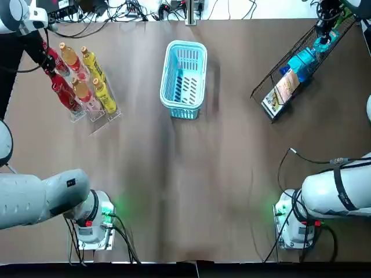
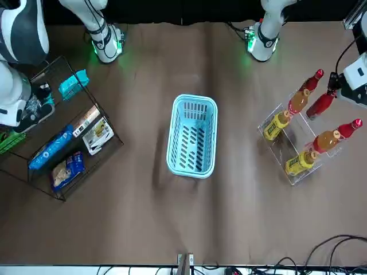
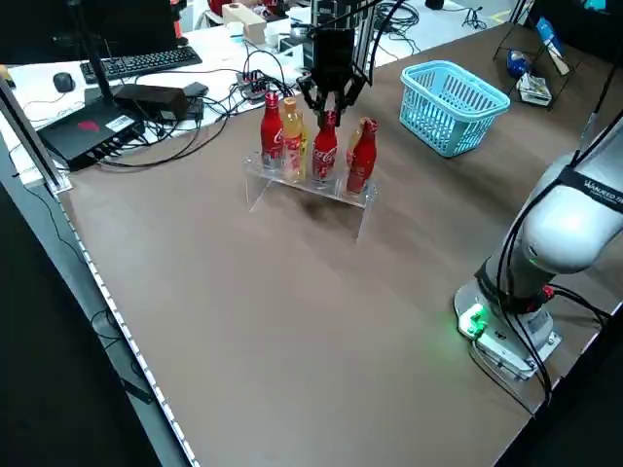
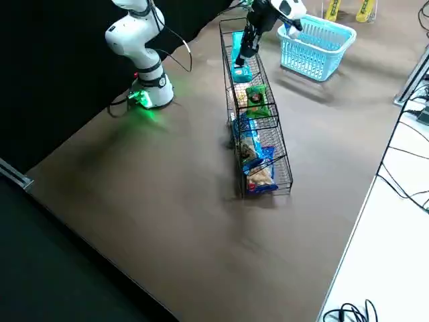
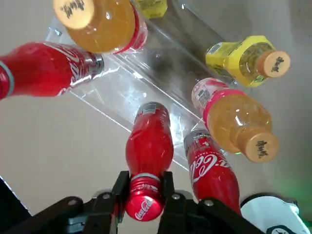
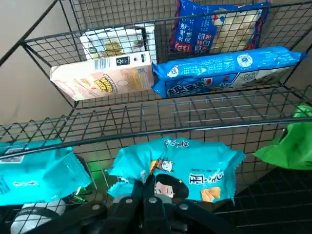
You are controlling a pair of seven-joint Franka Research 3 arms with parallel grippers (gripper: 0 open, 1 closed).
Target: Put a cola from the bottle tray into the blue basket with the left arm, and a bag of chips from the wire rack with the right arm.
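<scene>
Brown bench [image 1: 185,191] stood bare in front, two orange drink bottles [image 1: 71,57] stood beside two yellow bottles [image 1: 104,95], beige carton [image 6: 105,78] lay sideways, keyboard [image 3: 141,62], mouse [image 3: 63,82], black box [image 3: 92,131] sat on a white side desk [image 3: 216,41], cables [image 3: 195,136] trailed nearby.

Top and front cameras face each other over the blue basket [image 1: 184,81] — wrist cameras look close-up.

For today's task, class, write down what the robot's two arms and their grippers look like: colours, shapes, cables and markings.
Both arms are rounded white-and-grey shells. The left arm and right arm stand on round bases lit green, with black cables trailing. A black lettered band circles the left arm. The left gripper and right gripper have black fingers.
</scene>
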